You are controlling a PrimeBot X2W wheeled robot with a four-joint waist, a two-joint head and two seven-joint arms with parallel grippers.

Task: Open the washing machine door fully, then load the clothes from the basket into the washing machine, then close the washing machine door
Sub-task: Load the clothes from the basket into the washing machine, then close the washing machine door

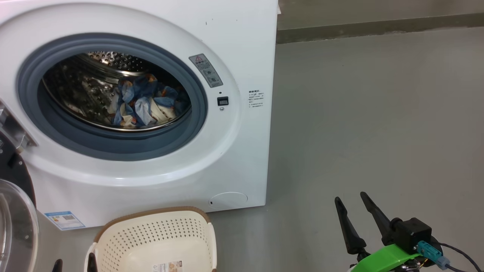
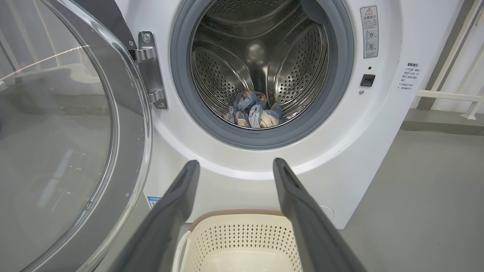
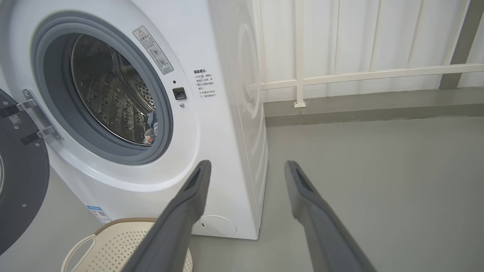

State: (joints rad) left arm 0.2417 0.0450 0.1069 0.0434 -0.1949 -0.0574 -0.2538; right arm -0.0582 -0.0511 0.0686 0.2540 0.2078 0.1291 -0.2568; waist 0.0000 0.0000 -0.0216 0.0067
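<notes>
Both jaws wide, holding nothing, door [image 2: 56, 132] swung left, clothes [image 1: 141, 102] behind gasket lip [image 1: 113, 149]

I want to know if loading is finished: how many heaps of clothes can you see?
1: a crumpled heap of clothes low in the drum of the washing machine. The basket looks empty where its inside shows; part is out of frame.

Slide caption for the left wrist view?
Left gripper, open, hovers over the basket before the washing machine; washing machine door stands open, clothes lying in the drum.
</notes>
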